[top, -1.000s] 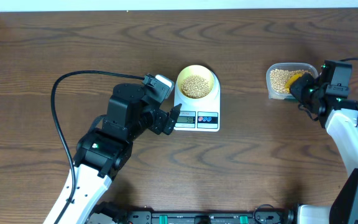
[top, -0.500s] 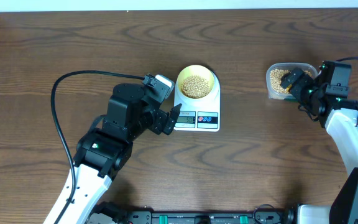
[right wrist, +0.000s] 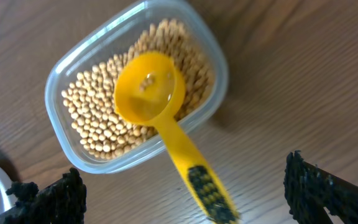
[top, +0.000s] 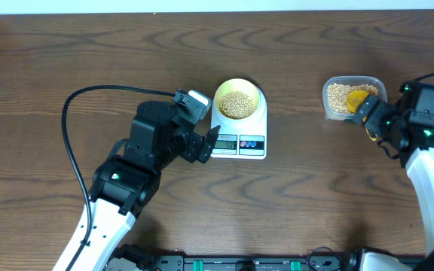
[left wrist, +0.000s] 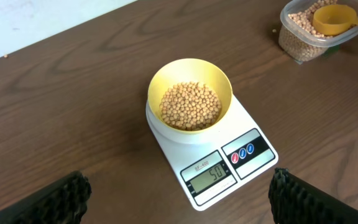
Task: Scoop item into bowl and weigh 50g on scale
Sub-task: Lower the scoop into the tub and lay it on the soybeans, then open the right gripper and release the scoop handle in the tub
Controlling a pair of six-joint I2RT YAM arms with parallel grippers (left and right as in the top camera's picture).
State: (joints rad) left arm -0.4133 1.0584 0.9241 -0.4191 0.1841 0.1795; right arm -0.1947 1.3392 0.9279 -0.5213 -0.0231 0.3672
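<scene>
The right gripper [top: 371, 120] stands wide open at the right of the overhead view and holds nothing. From its wrist camera the black-tipped handle of the yellow scoop [right wrist: 149, 88] runs down between the two fingers, touching neither. The scoop's cup lies on the beans [right wrist: 95, 124] inside the clear plastic tub [right wrist: 219, 68], and its handle leans over the tub's rim toward the gripper. The tub sits on the brown wooden surface [top: 315, 203], in the upper right, well apart from the scale.

The left gripper [top: 208, 143] is also spread wide and empty, just beside the front left corner of the white scale [left wrist: 246, 124]. The pale yellow bowl [left wrist: 190, 70] rests on the scale's platform with a heap of beans in it. The display [left wrist: 210, 174] reads 50, and nothing blocks it.

A second ago the right gripper was over the tub, closed on the scoop. Since then it has let go and drawn back toward the lower right. The left arm, bowl and scale have not moved.
</scene>
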